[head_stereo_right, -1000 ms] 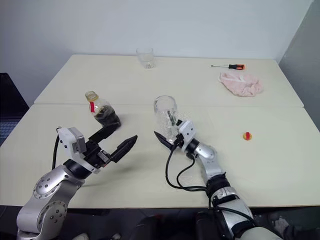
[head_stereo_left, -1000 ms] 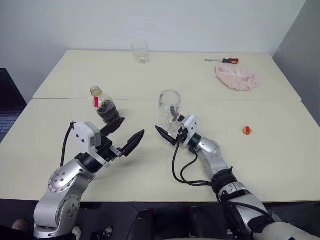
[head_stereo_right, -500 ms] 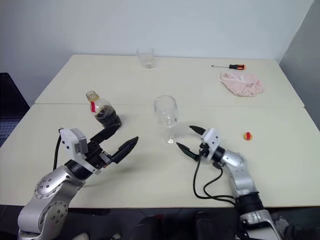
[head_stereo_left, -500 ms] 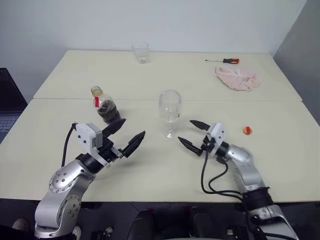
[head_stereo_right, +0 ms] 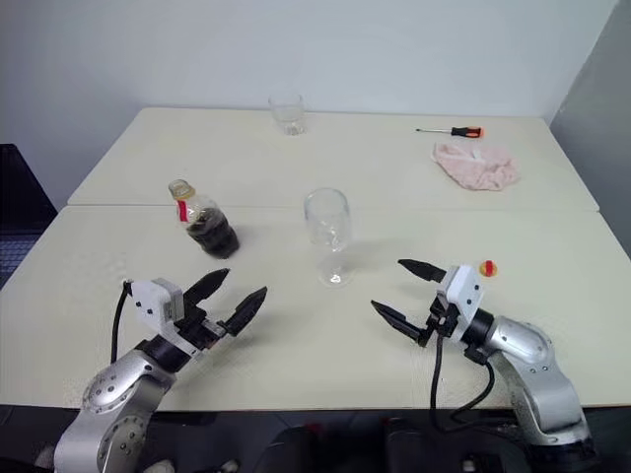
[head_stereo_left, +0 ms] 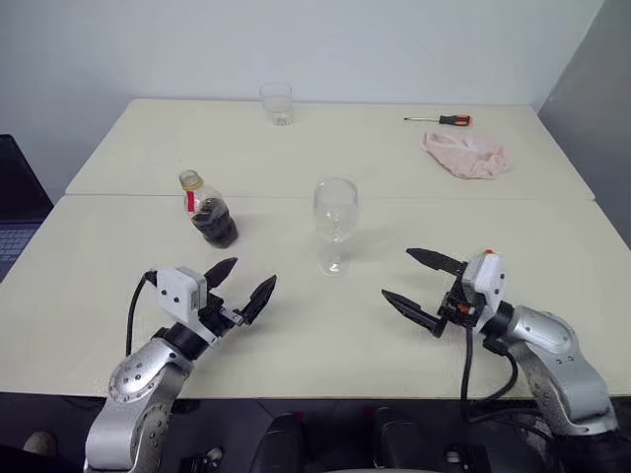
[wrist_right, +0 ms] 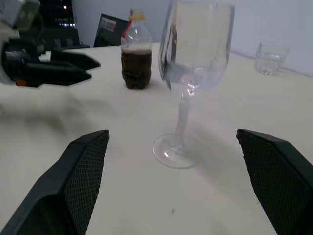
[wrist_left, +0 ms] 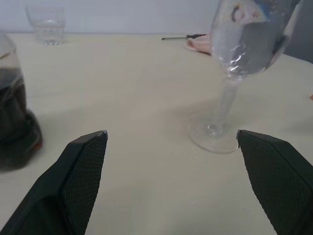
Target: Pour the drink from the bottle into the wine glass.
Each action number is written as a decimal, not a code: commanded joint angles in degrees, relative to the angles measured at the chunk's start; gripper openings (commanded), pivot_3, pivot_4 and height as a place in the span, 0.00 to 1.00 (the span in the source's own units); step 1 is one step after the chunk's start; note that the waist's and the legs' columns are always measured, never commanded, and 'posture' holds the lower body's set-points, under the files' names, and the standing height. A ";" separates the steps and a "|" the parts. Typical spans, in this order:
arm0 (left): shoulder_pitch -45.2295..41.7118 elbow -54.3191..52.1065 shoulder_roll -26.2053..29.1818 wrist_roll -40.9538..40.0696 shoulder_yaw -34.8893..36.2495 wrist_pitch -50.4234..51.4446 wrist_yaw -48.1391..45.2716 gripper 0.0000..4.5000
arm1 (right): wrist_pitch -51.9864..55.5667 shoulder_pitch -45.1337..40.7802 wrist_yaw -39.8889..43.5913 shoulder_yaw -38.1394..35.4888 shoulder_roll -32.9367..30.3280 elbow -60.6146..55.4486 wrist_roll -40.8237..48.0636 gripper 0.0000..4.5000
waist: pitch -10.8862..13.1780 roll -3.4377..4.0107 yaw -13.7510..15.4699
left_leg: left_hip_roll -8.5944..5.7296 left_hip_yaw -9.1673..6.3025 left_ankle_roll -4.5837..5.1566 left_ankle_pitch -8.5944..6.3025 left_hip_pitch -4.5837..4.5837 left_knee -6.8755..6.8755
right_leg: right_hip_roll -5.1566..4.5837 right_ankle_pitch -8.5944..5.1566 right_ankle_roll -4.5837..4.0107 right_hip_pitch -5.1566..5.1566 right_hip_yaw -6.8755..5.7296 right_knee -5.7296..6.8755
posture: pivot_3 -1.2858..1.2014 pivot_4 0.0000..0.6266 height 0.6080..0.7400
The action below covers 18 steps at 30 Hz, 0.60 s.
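- Left eye view: bottle [head_stereo_left: 209, 210] stands upright on the counter [head_stereo_left: 296, 148], left of centre, with dark drink [head_stereo_left: 214, 221] filling roughly its lower half. Mouth looks uncapped, but I can't be sure.
- Wine glass [head_stereo_left: 335, 223] upright at mid-counter, bowl looks empty — so pouring not yet begun, judging from that.
- Bottle and wine glass are apart with a gap between, likely so each hand can reach one without knocking the other.
- Left hand [head_stereo_left: 242, 286] spread wide, grasping nothing; sits low at the near edge, just short of the bottle and pointing inward toward the gap between bottle and glass.
- Right hand [head_stereo_left: 419, 286] also spread wide and empty, near-right of the glass foot, fingers aimed at the glass — apart from it, not touching.
- Small orange-red cap-like piece [head_stereo_right: 486, 267] lies on the counter just beyond the right hand; possibly the bottle's cap, can't confirm.
- Far side: tumbler [head_stereo_left: 277, 102], screwdriver [head_stereo_left: 440, 119] and pink cloth [head_stereo_left: 466, 154], all well clear of the work area.
- Labels: red strip [head_stereo_left: 189, 200] at the bottle neck, no readable writing; no brand legible anywhere.
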 commanded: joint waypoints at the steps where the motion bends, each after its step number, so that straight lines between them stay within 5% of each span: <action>1: -0.28 1.22 -1.48 2.70 2.22 -3.09 3.56 1.00 | 3.55 0.09 -1.79 -3.06 -1.13 -6.65 4.87 0.99 | 0.00 0.00 0.04 | -0.01 0.00 0.00 0.00 0.00 0.00 | 0.00 0.00 0.01 0.00 0.00 0.00 | 0.52 0.24 1.00; 18: -10.59 17.54 -0.17 9.60 6.94 -11.56 9.05 1.00 | 9.69 -2.46 -6.73 -1.94 0.05 -12.94 11.34 0.99 | -0.01 -0.01 0.04 | -0.02 0.06 0.00 0.00 -0.01 0.01 | 0.01 0.01 0.01 0.03 -0.16 0.00 | 0.52 0.24 1.00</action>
